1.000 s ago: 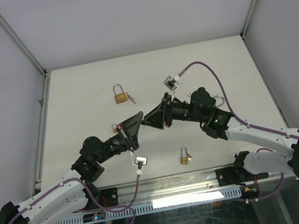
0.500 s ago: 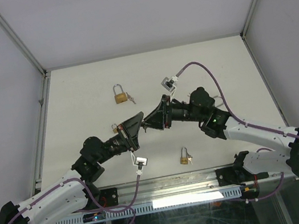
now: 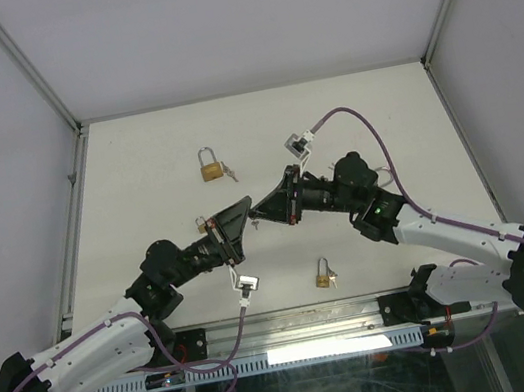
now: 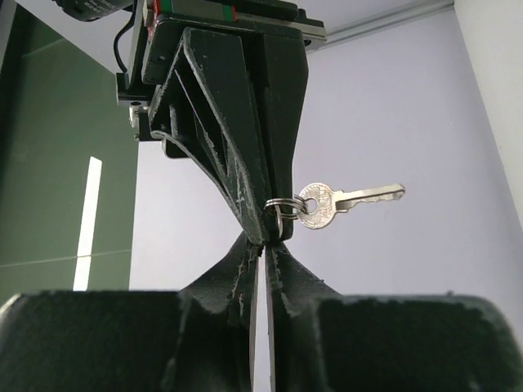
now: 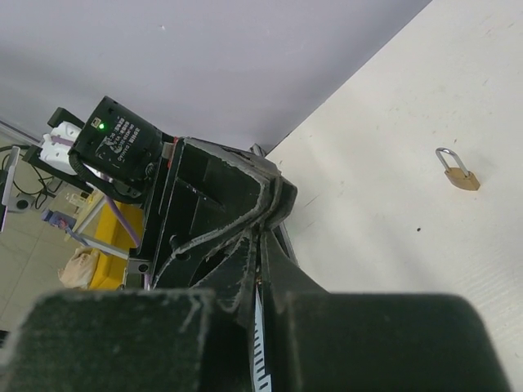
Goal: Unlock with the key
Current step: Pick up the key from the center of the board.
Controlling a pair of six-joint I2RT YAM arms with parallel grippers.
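Securing the key (image 4: 351,198) comes first: it hangs in mid-air by its ring (image 4: 278,209), seemingly pinched in the right gripper's (image 3: 261,212) closed jaws, tip to tip with the left gripper's (image 3: 244,208) slightly open jaws. Keep its blade free for a padlock (image 3: 208,168) lying below.

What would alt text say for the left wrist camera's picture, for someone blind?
A silver key on a ring sticks out sideways where two black grippers meet tip to tip, the left gripper from below, the right gripper from above. The right is shut, the left slightly open, against a pale purple wall.
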